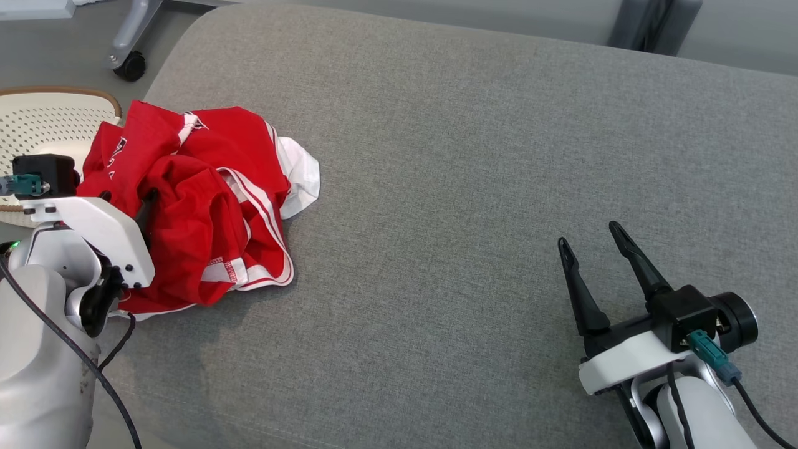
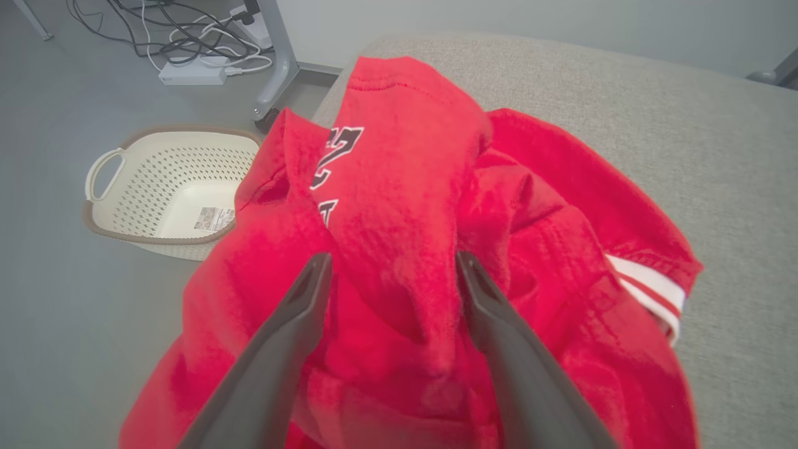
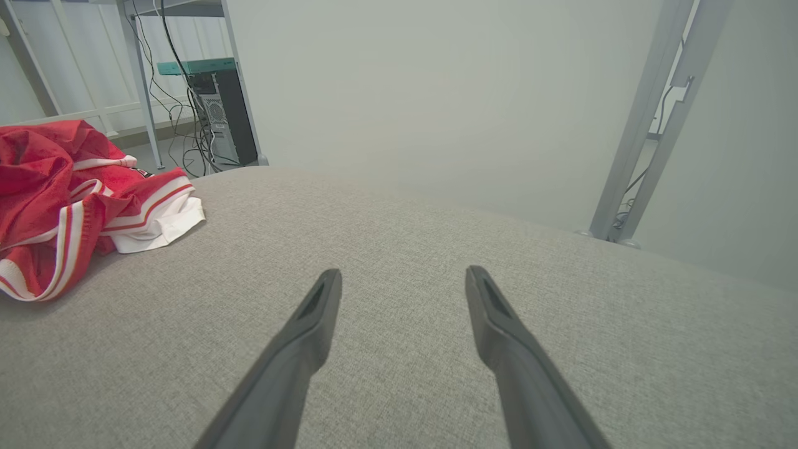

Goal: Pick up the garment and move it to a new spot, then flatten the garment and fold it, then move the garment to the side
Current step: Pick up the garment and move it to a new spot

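The garment [image 1: 206, 206] is a red jersey with white trim and black lettering, crumpled in a heap at the left end of the grey cushion [image 1: 467, 156]. My left gripper [image 1: 140, 202] is pushed into the heap's left side, mostly hidden by its own white wrist housing. In the left wrist view the left gripper [image 2: 389, 262] is open, its two fingers set apart either side of a raised fold of the garment [image 2: 405, 174]. My right gripper [image 1: 588, 234] hovers open over bare cushion at the lower right, far from the garment [image 3: 68, 187]; nothing lies between the right gripper's [image 3: 403, 274] fingers.
A cream perforated basket [image 1: 43, 118] stands on the floor just left of the cushion, close behind the garment; the same basket [image 2: 168, 181] shows empty. A caster leg [image 1: 128, 62] stands behind it. Cables and a power strip [image 2: 193, 72] lie on the floor. Metal frame legs [image 3: 648, 125] rise beyond the cushion's far edge.
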Motion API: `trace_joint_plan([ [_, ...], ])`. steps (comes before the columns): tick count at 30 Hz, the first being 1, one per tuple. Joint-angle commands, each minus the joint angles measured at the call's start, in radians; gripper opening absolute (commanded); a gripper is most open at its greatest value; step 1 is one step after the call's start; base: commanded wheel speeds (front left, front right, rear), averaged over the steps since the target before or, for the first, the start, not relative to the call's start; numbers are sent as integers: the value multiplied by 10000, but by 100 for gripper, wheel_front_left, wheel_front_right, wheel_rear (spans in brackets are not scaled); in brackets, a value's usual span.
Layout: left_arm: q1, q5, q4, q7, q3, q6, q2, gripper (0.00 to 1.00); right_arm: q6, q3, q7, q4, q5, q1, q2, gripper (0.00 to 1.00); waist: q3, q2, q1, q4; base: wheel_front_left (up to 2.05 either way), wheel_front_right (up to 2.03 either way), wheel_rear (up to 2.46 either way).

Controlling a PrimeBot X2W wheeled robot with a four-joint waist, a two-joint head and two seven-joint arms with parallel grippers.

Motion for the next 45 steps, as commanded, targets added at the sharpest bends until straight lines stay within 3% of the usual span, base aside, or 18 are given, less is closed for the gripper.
trace_joint_plan([
  [1,-226,-94,175,-64,54,-47,45,100,14,-40,-56,13,42,-107,-103,100,71,0,0,-34,0,0,0],
  [9,-681,-190,841,-176,-84,-53,-64,100,14,-69,-56,-19,30,-205,-177,100,207,0,0,-27,0,0,0],
  [10,-722,-160,894,-202,-142,-57,-59,92,12,-61,-56,-9,27,-209,-179,100,205,0,0,-23,0,0,0],
  [11,-734,-147,952,-241,-184,-61,-58,54,12,-53,-56,4,23,-208,-186,100,199,0,0,-18,0,0,0],
  [13,-752,-166,1066,-331,-231,-46,-59,0,14,-58,-56,41,16,-205,-192,100,169,0,0,-6,0,0,0],
  [24,-837,-469,1161,-1189,-198,-67,-50,0,12,-90,-56,195,27,-98,-122,100,-205,0,0,114,0,0,0],
  [30,-864,-637,799,-2322,-27,-69,-109,0,14,-64,-56,322,70,30,-24,100,-737,0,0,78,0,0,0],
  [45,-737,-1025,-1360,-4439,200,7,-659,0,14,-201,-56,439,143,399,223,100,-1856,0,0,-444,0,0,0],
])
